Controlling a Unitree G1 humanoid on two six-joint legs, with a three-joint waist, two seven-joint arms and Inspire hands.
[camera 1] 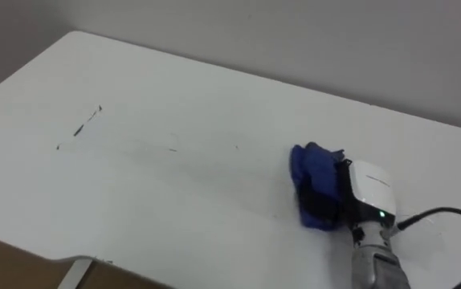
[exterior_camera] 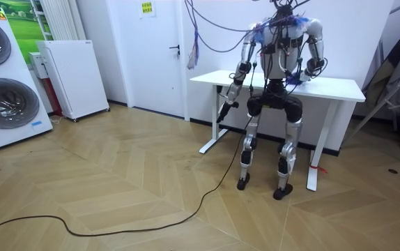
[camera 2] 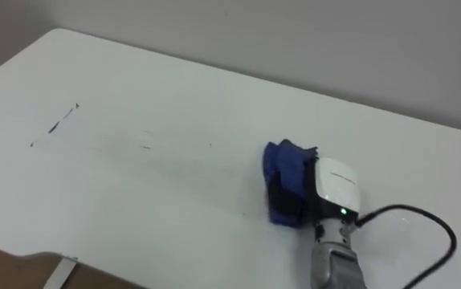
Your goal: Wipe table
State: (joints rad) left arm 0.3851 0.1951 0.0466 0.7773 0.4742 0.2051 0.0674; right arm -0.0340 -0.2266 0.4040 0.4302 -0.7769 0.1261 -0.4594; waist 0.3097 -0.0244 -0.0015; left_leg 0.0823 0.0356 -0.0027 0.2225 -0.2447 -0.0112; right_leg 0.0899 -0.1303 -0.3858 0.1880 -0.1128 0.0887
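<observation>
Right hand (camera 1: 365,191) atop blue cloth (camera 1: 311,170)

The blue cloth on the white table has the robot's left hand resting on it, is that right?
Not quite. It is the right hand that rests on the blue cloth on the white table; the left eye view shows its arm coming in from the lower right. The left hand hangs down beside the table in the room view.

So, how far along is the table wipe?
Done: the surface near the blue cloth looks free of marks. In hand: the right hand rests on that cloth, on the right part of the table. Left: dark marks on the table's left part, apart from the cloth, are not yet wiped. The left hand hangs by the table's edge.
</observation>
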